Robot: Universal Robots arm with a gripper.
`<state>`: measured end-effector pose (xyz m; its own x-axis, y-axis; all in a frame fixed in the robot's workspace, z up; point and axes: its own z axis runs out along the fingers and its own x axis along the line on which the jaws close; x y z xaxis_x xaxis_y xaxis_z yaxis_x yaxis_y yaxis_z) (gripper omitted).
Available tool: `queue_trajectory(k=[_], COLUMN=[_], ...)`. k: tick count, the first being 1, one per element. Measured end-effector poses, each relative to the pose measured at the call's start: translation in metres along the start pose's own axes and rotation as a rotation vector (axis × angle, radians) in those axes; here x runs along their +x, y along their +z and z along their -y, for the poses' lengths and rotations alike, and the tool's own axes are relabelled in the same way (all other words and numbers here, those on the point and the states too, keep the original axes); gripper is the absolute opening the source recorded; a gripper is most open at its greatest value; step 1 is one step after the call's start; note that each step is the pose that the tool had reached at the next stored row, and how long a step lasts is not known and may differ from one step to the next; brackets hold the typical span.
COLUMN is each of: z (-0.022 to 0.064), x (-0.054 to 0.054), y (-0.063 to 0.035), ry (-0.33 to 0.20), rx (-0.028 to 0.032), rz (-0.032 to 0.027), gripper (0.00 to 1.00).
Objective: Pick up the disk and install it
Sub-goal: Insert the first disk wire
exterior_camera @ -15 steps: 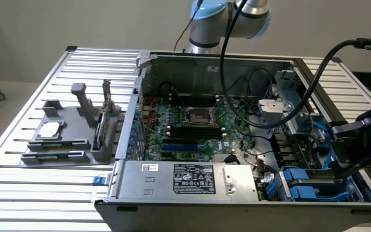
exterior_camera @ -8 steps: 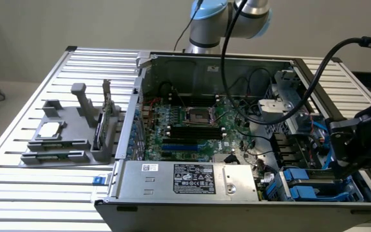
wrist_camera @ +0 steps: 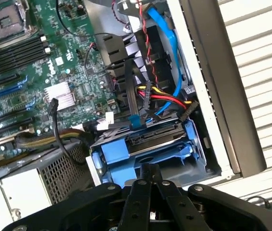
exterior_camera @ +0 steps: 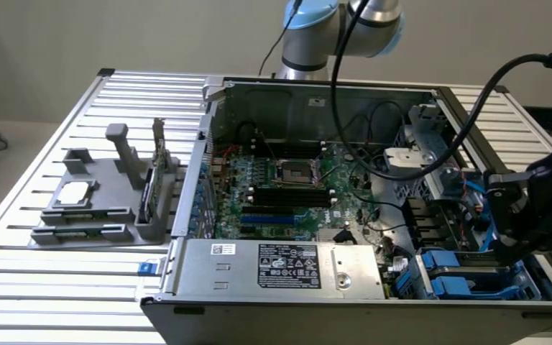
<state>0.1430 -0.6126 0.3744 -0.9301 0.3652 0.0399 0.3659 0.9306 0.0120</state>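
1. The tool [wrist_camera: 150, 169] is held clenched shut just above the blue drive bay [wrist_camera: 114, 151].
2. The disk [wrist_camera: 148, 137] is seated in that bay, tight against the case wall [wrist_camera: 208, 96].
3. Its connector edge is crowded by cables [wrist_camera: 145, 98].

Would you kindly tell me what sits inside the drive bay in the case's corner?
The disk, framed by blue rails, shows its connector edge; its body and label are covered.
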Motion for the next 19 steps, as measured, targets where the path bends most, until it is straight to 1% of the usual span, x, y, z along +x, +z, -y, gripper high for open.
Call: queue_trajectory(k=[12,14,16,17,18,19], z=[0.0,0.0,0.0,0.0,0.0,0.0], x=[-0.0001,-0.0001,-0.0001,-0.0001,-0.0001,-0.0001], y=[0.0017,0.002,0.0023,0.0024,0.0027,0.003], ry=[0.217,0.253,0.29,0.307,0.324,0.339], rx=[-0.0086,-0.0101,-0.0116,-0.0123,-0.0131,-0.0138], rz=[0.0026,0.0031,0.0035,0.0037,0.0038,0.0039], gripper=[0.11,0.12,0.24,0.24,0.3,0.3])
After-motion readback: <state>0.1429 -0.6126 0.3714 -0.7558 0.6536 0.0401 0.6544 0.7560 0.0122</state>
